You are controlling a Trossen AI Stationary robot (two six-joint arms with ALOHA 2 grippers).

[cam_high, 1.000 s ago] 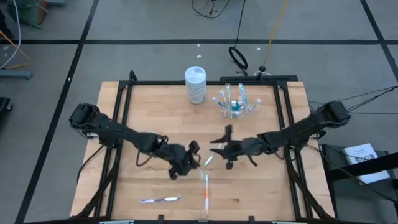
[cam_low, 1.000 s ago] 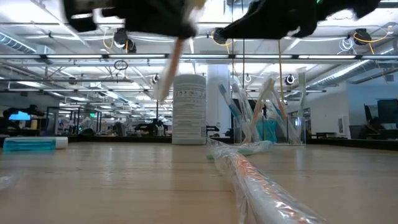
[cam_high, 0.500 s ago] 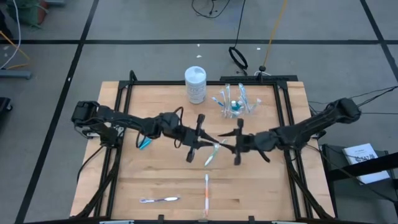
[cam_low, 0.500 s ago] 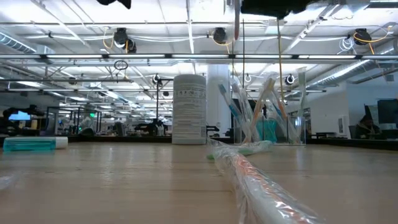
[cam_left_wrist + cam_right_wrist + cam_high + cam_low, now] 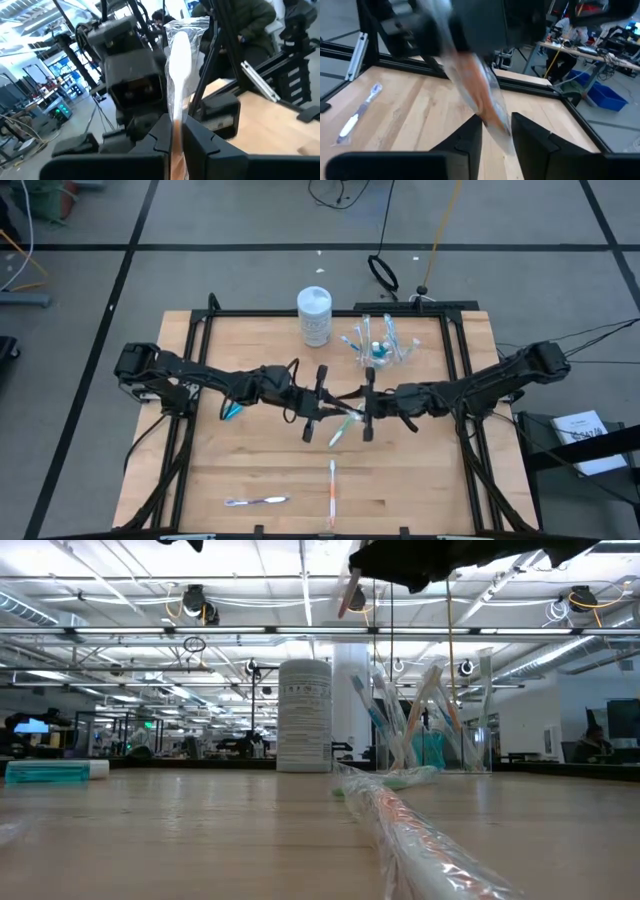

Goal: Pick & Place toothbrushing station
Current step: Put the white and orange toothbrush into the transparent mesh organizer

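Count from the high view: one clear cup (image 5: pixel 378 352) at the far side of the wooden table (image 5: pixel 250 470), bristling with several wrapped brushes and something blue inside; one white canister (image 5: pixel 314 315) just beside it; two loose brushes on the near boards, an orange one (image 5: pixel 332 492) and a pale bluish one (image 5: pixel 257 501), well apart; one teal-and-white tube (image 5: pixel 231 410) under my left arm; and one wrapped brush (image 5: pixel 343 423) held in the air at mid-table. My left gripper (image 5: pixel 314 402) and right gripper (image 5: pixel 366 406) meet there, facing each other across that brush. The left wrist view shows what the overhead cannot: my left fingers (image 5: pixel 200 145) are pinched narrow on the brush's orange handle, its white end in crinkled clear film standing up toward the right gripper's dark body. The right wrist view shows the same film-wrapped orange handle lying in the gap between my right fingers (image 5: pixel 532 137); whether they touch it, I cannot tell. That view also shows a bluish brush (image 5: pixel 359 112) flat on the boards. The low view shows the ribbed, cylindrical canister (image 5: pixel 305 715), the cup (image 5: pixel 425 715) with handles splayed, the tube (image 5: pixel 55 771) lying flat, and the glossy wrapper of the orange brush (image 5: pixel 410 835) running toward the camera.
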